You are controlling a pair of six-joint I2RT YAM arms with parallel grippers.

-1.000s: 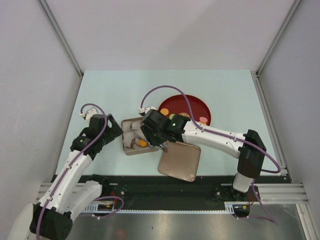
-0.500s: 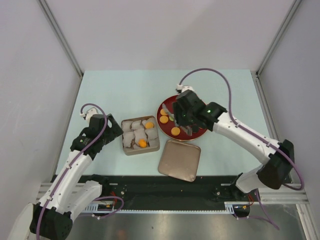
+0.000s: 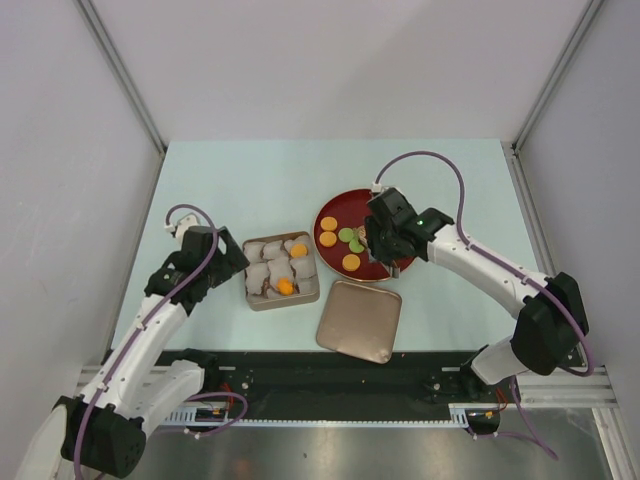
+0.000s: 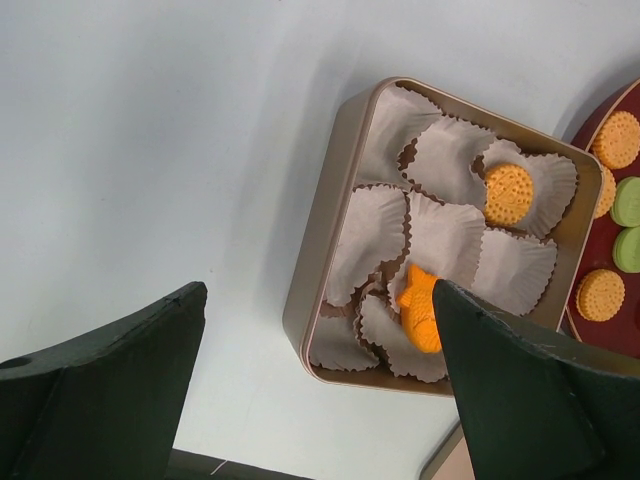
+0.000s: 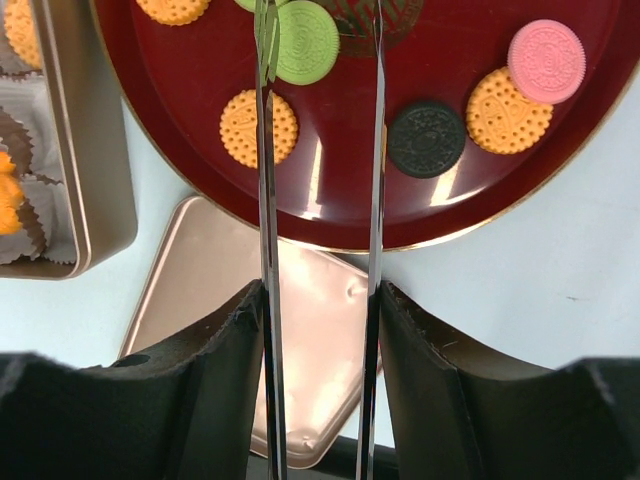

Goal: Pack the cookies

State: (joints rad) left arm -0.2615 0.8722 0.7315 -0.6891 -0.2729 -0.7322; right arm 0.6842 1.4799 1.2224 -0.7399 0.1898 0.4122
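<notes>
Several cookies lie on a dark-red plate [image 3: 335, 212]: orange ones [image 3: 351, 262], two green ones [image 3: 346, 235], and in the right wrist view a green [image 5: 307, 42], an orange [image 5: 259, 128], a black [image 5: 426, 139] and a pink [image 5: 546, 60]. My right gripper [image 3: 376, 242] [image 5: 318, 300] hovers over the plate, shut on metal tongs [image 5: 266, 180], whose blades reach towards the green cookie. A tan tin [image 3: 250, 300] [image 4: 320, 240] with paper cups holds a round orange cookie [image 4: 508, 193] and an orange fish-shaped one [image 4: 420, 310]. My left gripper [image 3: 226, 262] [image 4: 320, 390] is open and empty, just left of the tin.
The tin's lid [image 3: 360, 320] [image 5: 320, 350] lies flat in front of the plate, near the table's front edge. White walls enclose the table at the left, back and right.
My right arm swung with the tongs from over the tin to over the plate, then shifted slightly, uncovering the green cookies. The left arm barely moved.
</notes>
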